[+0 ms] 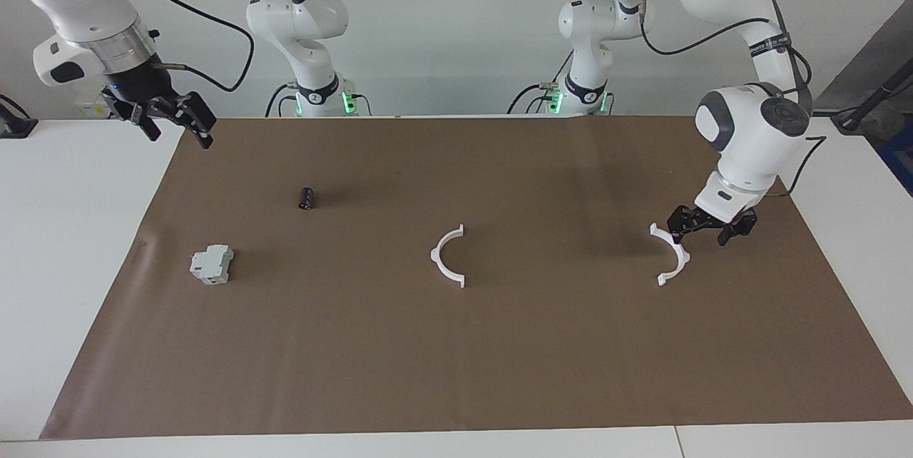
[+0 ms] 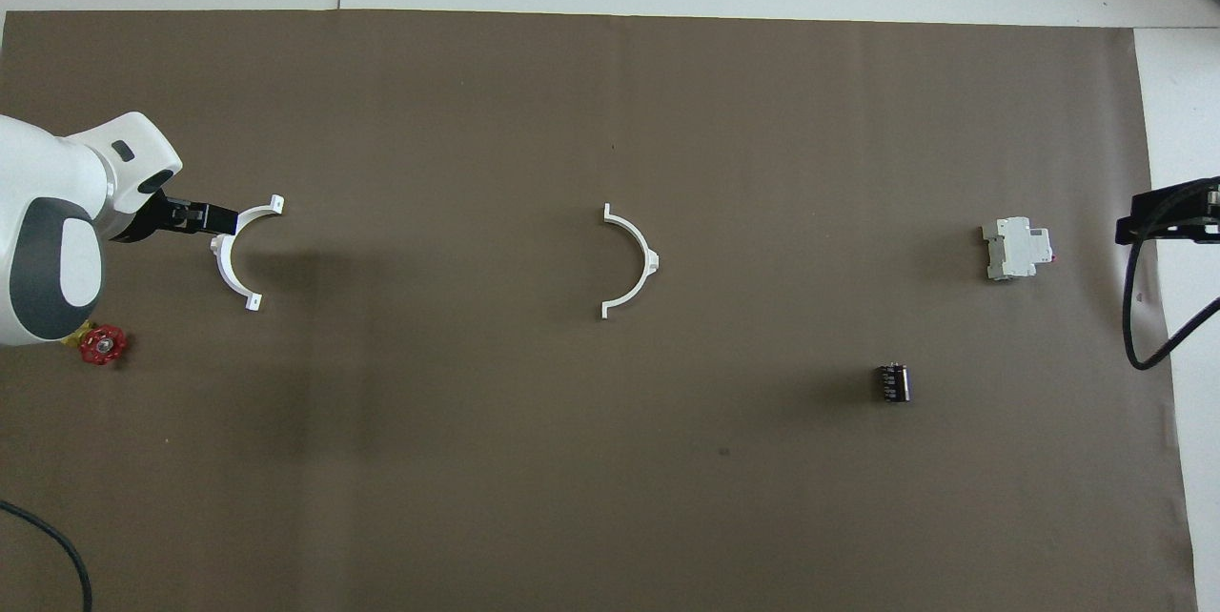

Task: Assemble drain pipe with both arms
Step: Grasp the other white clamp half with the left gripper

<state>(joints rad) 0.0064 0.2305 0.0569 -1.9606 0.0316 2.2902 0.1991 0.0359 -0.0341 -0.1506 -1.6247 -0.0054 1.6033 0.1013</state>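
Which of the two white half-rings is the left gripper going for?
The half-ring at the left arm's end of the table: the left gripper hangs open right at its curve. The other half-ring, mid-table, has no gripper near it.

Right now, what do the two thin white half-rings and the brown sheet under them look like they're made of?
Two thin white half-rings: probably moulded plastic, smooth matte, with crisp thin walls and small end tabs. Brown sheet: likely kraft paper, dull, with faint creases.
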